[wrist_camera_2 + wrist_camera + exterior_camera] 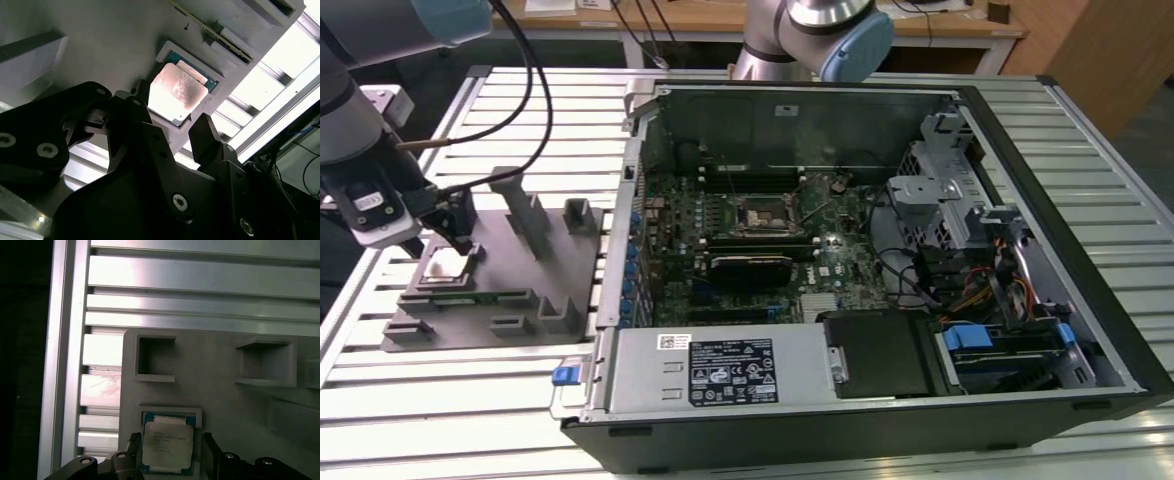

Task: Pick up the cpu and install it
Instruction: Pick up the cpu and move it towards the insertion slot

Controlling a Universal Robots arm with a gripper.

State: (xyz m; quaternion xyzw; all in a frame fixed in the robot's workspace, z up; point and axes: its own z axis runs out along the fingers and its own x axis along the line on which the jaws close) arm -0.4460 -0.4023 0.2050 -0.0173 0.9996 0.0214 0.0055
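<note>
Here, jaws open, one each side of cpu point(167, 444), not gripping. Cpu lay flat in recess of grey holder point(507, 300), at exterior view's left of computer case point(881, 440). Likely light, stiff, fragile; take opposite edges gently.

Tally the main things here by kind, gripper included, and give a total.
cpu: 1
grey plastic holder: 1
open computer case: 1
silver power supply box: 1
gripper: 1
Total: 5
</note>
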